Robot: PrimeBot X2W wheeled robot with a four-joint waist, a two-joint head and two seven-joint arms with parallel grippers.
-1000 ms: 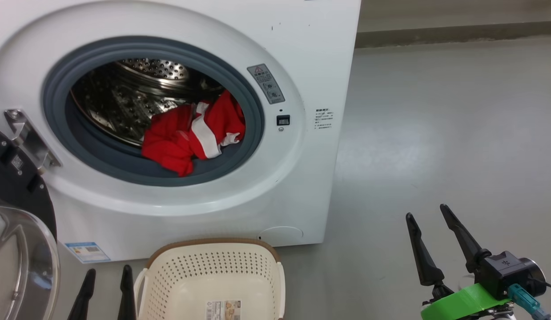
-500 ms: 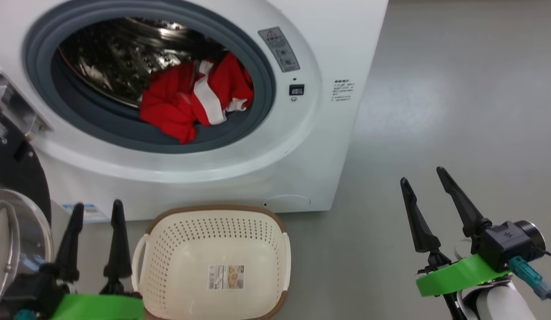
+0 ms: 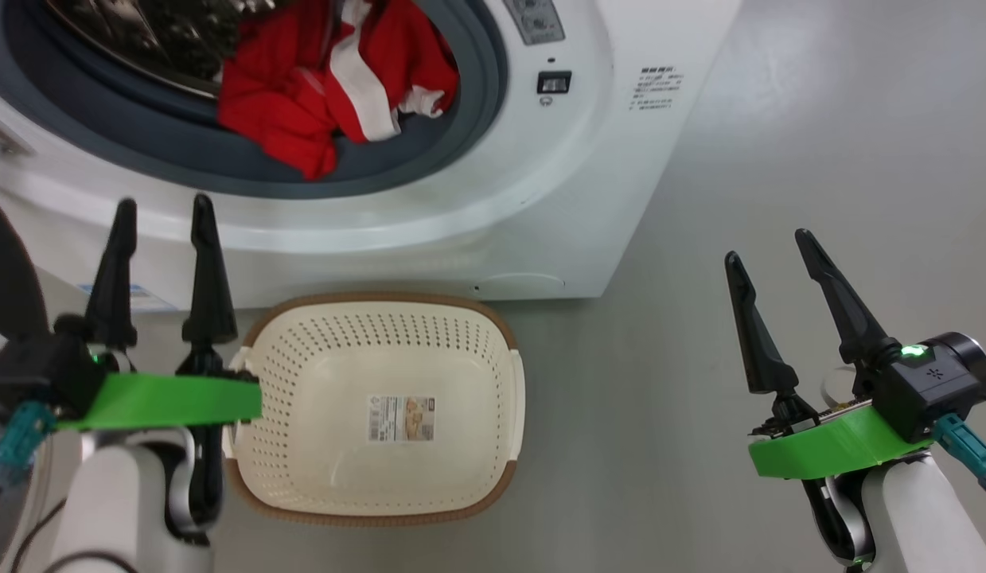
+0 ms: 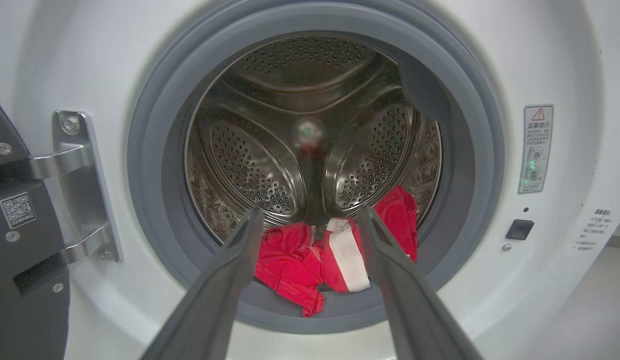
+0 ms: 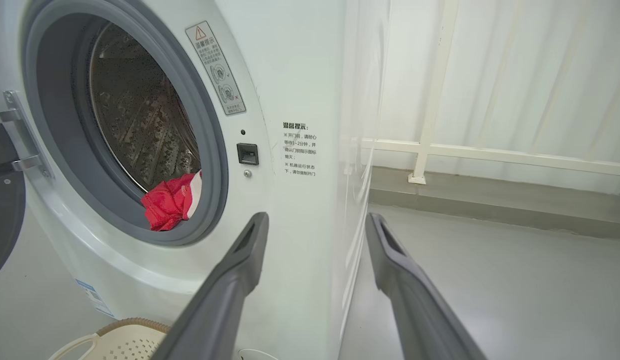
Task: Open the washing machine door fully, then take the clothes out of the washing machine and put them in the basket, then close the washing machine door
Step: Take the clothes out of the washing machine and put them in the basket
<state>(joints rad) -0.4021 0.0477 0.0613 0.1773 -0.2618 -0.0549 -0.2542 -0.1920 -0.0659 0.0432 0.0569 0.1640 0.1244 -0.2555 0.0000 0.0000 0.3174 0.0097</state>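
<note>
The white washing machine (image 3: 588, 159) stands with its door (image 3: 3, 270) swung open to the left, black rim at the head view's left edge. Red clothes (image 3: 333, 79) with white stripes lie at the front of the steel drum, on the grey gasket. The cream basket (image 3: 381, 306) sits empty on the floor right before the machine. My left gripper (image 3: 163, 203) is open, just left of the basket, fingers pointing at the drum opening. In the left wrist view the open left gripper (image 4: 311, 212) frames the clothes (image 4: 340, 250). My right gripper (image 3: 766, 245) hangs open over bare floor.
Grey floor (image 3: 819, 119) runs to the right of the machine. In the right wrist view a pale wall with a white rail (image 5: 490, 150) stands behind it. The door's metal hinge (image 4: 74, 185) sits left of the drum opening.
The head camera has tilted down, so the machine slid up the picture. My left gripper has come forward past the basket towards the machine. The right gripper has also moved forward.
</note>
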